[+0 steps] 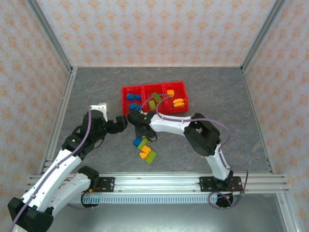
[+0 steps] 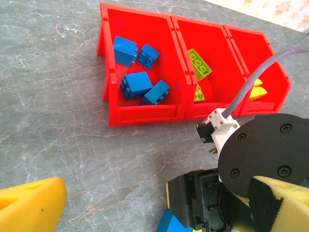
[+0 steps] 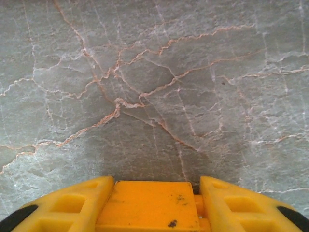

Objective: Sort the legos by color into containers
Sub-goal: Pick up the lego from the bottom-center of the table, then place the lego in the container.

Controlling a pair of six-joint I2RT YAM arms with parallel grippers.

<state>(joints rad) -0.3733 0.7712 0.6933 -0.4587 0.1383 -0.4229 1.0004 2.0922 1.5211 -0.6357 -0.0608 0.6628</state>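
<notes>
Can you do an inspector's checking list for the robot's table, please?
Surface: grey marbled tabletop, bare apart from the job's things.
Job's things: three joined red plastic bins hold blue bricks on the left, green bricks in the middle and orange-yellow bricks on the right. Mixed loose bricks lie in front of the bins.
Clutter: nothing seen.
Claws: left claw wide open and empty. Right claw shut on an orange plastic brick.
Cables: grey-purple cable arcs over the bins.
Surroundings: patterned wallpaper walls and metal frame posts.
</notes>
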